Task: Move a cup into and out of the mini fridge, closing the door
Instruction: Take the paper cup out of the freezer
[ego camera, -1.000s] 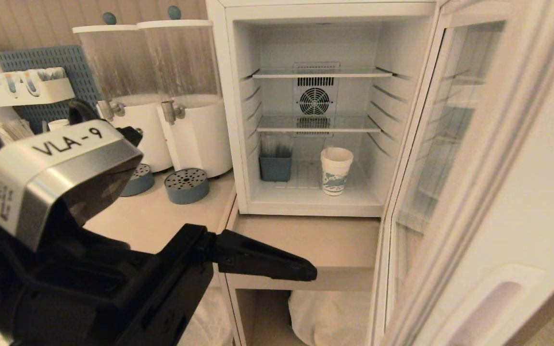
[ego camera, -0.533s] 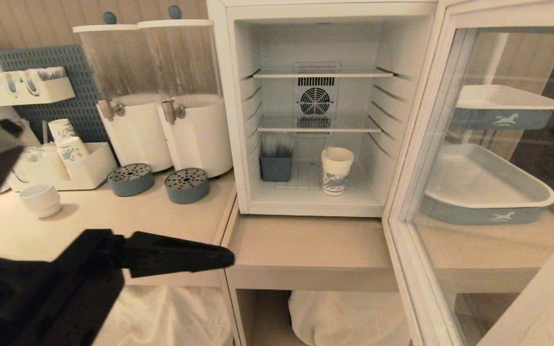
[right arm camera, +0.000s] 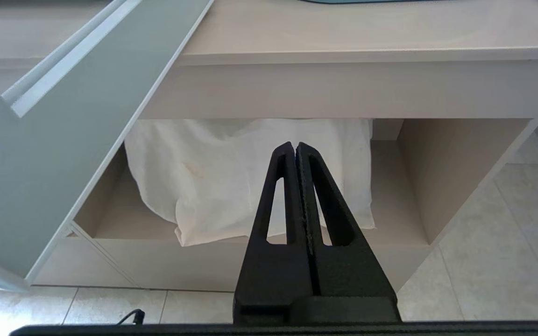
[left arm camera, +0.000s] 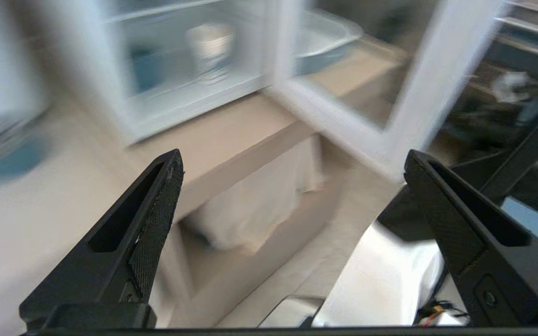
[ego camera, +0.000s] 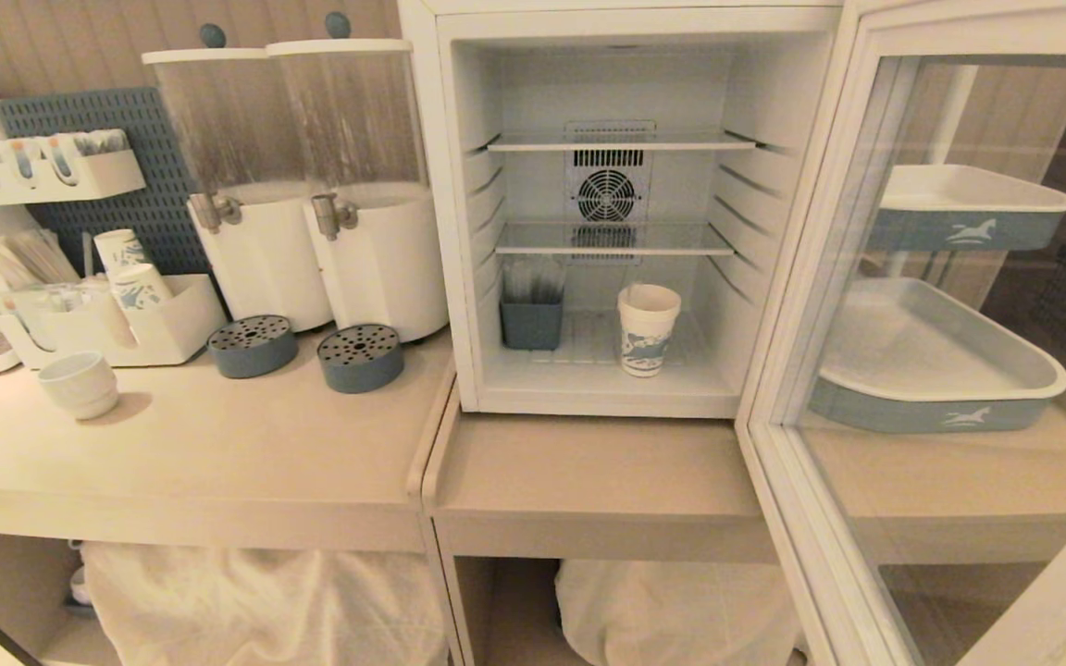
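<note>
Spreading its black fingers wide and holding nothing, the left gripper [left arm camera: 292, 158] hangs low before the counter edge. Parked with fingers pressed together, the right gripper [right arm camera: 295, 145] faces a white cloth bundle [right arm camera: 231, 172]. At the head view's centre, the tall white paper cup with blue print [ego camera: 648, 328] stands upright, mouth up, on the white boxy mini fridge's [ego camera: 459, 231] floor. At right, the glass-windowed door [ego camera: 820, 370] stands open.
</note>
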Robot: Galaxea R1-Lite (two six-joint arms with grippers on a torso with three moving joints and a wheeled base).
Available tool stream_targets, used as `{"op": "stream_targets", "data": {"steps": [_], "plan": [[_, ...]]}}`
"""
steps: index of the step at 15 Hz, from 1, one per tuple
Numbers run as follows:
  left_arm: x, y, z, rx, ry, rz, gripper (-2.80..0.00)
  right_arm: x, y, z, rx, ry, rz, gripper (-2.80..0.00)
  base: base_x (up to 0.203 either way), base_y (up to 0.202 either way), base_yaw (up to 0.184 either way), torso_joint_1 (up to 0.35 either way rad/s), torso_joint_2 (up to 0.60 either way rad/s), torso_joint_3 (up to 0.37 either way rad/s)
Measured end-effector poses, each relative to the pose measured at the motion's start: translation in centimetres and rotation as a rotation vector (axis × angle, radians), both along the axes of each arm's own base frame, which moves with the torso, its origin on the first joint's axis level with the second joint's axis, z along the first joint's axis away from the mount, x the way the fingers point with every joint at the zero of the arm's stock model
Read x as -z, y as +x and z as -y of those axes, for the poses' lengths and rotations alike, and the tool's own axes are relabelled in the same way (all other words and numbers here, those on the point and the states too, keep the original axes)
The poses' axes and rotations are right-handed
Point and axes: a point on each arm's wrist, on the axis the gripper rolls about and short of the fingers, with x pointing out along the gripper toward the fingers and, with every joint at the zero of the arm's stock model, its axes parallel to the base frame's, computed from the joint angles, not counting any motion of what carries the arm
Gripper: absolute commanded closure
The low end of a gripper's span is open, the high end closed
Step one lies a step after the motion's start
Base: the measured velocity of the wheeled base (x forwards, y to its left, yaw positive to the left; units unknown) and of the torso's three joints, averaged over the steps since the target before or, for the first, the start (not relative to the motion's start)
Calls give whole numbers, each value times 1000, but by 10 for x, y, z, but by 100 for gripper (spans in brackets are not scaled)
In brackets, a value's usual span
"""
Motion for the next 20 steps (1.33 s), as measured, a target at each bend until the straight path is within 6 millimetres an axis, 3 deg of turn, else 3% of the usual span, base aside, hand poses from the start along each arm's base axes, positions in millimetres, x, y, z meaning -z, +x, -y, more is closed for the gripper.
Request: {"op": "stream_targets", "data": {"steps": [1, 5, 9, 12, 15, 18, 20], "plan": [[3, -14, -6, -62, 7, -11, 0, 0, 0, 0, 0, 0, 0, 0, 0, 0, 0, 0, 0, 0], [23, -67, -9, -300, -3, 20, 0, 0, 0, 0, 1, 0, 0, 0, 0, 0, 0, 0, 0, 0], [48, -121, 5, -456, 2, 16, 0, 0, 0, 0, -1, 0, 1, 0, 0, 0, 0, 0, 0, 0], [61, -148, 12, -492, -34, -18, 0, 0, 0, 0, 0, 0, 1, 0, 0, 0, 0, 0, 0, 0], [67, -202, 14, -484, -103, -16, 0, 0, 0, 0, 4, -1, -1, 0, 0, 0, 0, 0, 0, 0], [103, -241, 12, -459, -49, 67, 0, 0, 0, 0, 12, -2, 1, 0, 0, 0, 0, 0, 0, 0], [126, -245, 9, -479, -58, 33, 0, 0, 0, 0, 11, -2, 1, 0, 0, 0, 0, 0, 0, 0]]}}
